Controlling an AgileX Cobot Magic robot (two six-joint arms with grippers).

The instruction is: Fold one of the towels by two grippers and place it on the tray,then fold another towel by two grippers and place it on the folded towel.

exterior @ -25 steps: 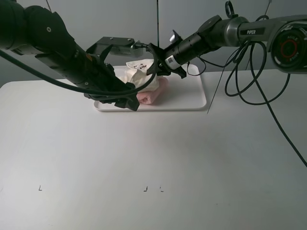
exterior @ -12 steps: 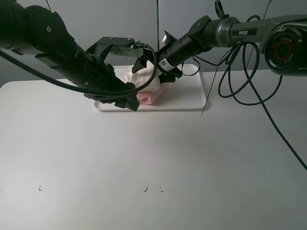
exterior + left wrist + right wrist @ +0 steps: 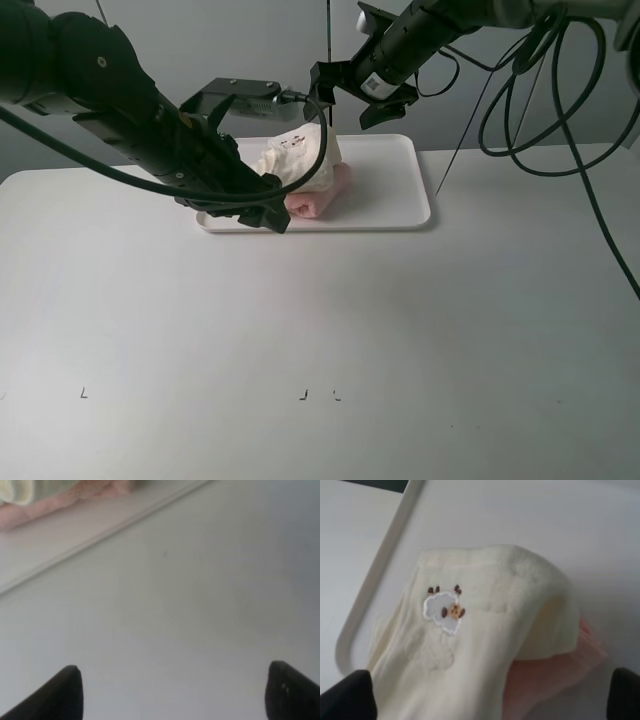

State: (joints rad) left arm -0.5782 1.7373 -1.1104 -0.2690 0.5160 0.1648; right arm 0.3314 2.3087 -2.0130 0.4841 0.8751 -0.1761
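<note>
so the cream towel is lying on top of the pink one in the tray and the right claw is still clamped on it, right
Not quite. The cream towel does lie on the pink towel in the tray, but the right claw is open and lifted clear above it, as the exterior high view shows.

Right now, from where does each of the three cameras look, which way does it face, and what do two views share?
Exterior high: mounted high, facing the table; both arms, left hand, right hand.
Left wrist: on the left arm, looking down past its open hand at bare table and the tray edge.
Right wrist: on the right arm, looking down at the cream towel; finger tips at the corners.
Shared: cream towel over pink towel, seen in both the exterior and right wrist views.
</note>
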